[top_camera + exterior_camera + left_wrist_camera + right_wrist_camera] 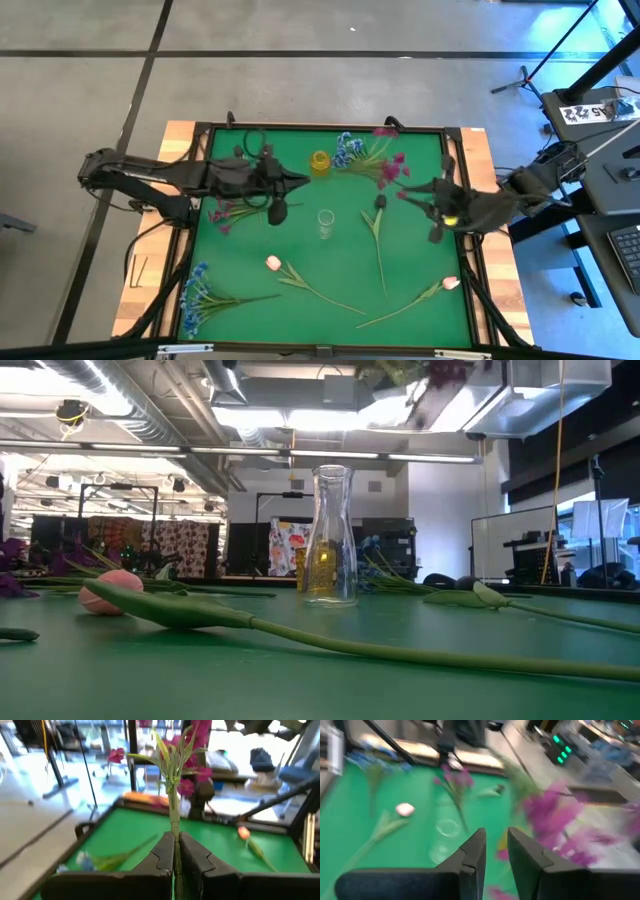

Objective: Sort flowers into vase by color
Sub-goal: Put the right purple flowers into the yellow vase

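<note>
On the left edge of the green tabletop (330, 290), you have a blue spray (196, 295) lying flat near the front corner, untouched. Above it, the left gripper (176, 854) is pinched tight on the green stem of a magenta spray (192, 772); the wrist view shows the stem upright between the two dark fingers, blossoms well above them. In the high view this gripper sits left of centre, with a second magenta spray (228, 213) lying just beside it.

Centre: a clear glass vase (331, 536) stands upright mid-table, a yellow vase (319, 161) behind it. A pink tulip (273, 263) lies in front, its long stem running toward the front edge. A dark-budded stem (379, 232) lies right of the clear vase.

Right: the right gripper (495, 851) hovers near the back right, fingers narrowly apart; magenta blossoms (552, 815) show close beside it, but you cannot tell from the blurred view whether a stem is between them. A second tulip (450, 283) lies front right.

Handling judgement: these stems look light, thin and springy, the heads top-heavy. Take hold low to mid stem, never on the blossoms. Expect the stem to swing or pivot in the pinch; the clear vase has a narrow neck and looks easy to tip.
</note>
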You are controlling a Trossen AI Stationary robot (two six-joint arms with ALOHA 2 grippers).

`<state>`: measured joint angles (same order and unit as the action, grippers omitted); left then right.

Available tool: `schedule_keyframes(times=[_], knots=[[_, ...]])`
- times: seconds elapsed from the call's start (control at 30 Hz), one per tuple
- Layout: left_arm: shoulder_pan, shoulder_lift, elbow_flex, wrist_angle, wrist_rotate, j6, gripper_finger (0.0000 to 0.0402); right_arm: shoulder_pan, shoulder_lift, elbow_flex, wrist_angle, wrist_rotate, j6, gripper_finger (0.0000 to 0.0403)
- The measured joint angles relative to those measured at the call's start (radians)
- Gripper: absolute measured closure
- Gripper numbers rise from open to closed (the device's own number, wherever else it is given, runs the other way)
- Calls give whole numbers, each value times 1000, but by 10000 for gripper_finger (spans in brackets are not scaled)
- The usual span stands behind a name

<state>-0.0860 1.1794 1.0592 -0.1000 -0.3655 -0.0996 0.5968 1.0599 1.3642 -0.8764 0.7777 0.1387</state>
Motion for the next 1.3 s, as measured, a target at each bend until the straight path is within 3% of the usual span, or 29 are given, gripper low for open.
schedule_keyframes(times=[0.27,0.43,0.57,0.7,0.83,1.1,1.3], knots=[[2,-20,-5,164,-13,52,395,44,-152,-341,491,18,-182,324],[2,-16,-101,374,-5,65,395,44,-221,-564,873,17,-344,324],[3,-14,-211,589,58,73,395,44,-231,-708,1195,16,-466,324],[2,-2,-299,781,150,43,395,5,-224,-795,1419,-30,-484,324],[-5,23,-346,905,182,24,395,-89,-204,-847,1523,-162,-401,324],[-21,100,-351,978,196,-2,395,-293,-97,-857,1583,-441,-273,322],[-24,173,-351,1092,197,-3,395,-369,27,-856,1691,-552,-242,270]])
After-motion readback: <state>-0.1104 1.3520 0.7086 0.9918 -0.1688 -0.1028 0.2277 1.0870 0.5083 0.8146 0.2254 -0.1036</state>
